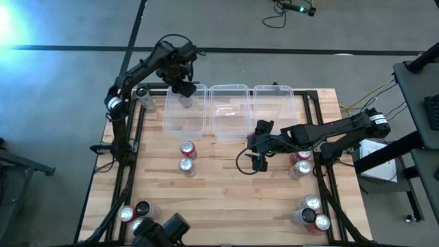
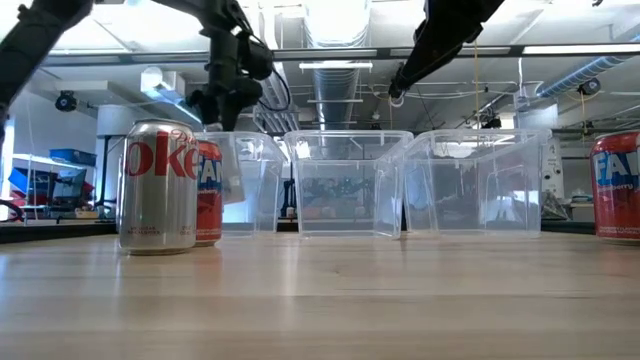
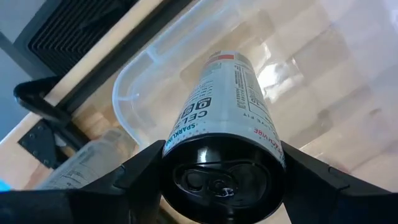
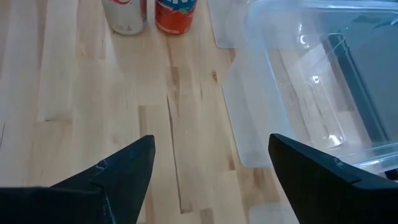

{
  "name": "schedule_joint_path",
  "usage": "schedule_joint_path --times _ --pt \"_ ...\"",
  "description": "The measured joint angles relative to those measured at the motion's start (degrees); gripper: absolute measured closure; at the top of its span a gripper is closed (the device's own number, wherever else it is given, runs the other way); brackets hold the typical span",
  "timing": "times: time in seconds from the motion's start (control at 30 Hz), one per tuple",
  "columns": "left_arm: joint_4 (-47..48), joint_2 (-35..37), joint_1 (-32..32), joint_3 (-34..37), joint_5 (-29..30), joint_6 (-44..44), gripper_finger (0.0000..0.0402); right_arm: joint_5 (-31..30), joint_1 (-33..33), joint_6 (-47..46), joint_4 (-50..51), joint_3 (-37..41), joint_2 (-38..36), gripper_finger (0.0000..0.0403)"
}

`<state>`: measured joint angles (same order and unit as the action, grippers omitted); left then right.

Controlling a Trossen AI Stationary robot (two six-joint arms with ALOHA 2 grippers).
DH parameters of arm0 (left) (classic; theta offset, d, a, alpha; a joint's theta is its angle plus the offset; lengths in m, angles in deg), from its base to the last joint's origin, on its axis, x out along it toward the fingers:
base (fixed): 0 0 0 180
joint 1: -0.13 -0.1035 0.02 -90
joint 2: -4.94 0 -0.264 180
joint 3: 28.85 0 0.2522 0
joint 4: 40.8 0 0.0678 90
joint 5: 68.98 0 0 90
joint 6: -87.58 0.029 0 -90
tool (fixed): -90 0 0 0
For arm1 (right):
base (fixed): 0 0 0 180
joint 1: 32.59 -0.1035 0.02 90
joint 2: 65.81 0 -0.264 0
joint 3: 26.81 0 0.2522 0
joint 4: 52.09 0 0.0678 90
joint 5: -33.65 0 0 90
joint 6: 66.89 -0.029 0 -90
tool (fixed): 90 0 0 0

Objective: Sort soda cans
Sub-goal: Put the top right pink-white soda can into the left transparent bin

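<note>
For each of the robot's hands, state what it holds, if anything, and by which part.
The left hand grips a silver soda can by its sides near the top end, above the left bin. The right hand is open and holds nothing.

Table [image 1: 226, 192]: light wood planks, smooth, faint sheen, visible grain. Three bins [image 1: 230, 110] along the far edge: clear glossy plastic, thin walls catching glare. Silver can [image 3: 227, 118] between the left gripper's [image 3: 221, 180] fingers: shiny printed metal. Red can [image 2: 208, 192] and silver can [image 2: 158, 187]: glossy metal. Both grippers' fingers [image 4: 118, 168]: matt black plastic.
</note>
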<state>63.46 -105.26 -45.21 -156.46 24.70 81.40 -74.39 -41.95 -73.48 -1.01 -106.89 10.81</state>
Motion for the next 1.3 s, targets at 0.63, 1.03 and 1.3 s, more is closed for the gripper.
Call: schedule_joint_path --times 0.63,1.03,1.3 --pt "-1.2 -2.3 0.0 4.1 0.5 -0.6 0.016 0.0 -0.1 -0.1 1.4 0.0 0.0 0.0097" --pt "-2.7 -2.3 0.0 5.7 1.9 -0.1 0.0154 0.7 -0.1 -0.3 1.4 0.0 0.0 0.0098" --pt "-2.9 -2.3 0.0 5.8 1.8 1.1 0.0136 1.5 -0.1 -0.3 1.4 0.0 0.0 0.0093"
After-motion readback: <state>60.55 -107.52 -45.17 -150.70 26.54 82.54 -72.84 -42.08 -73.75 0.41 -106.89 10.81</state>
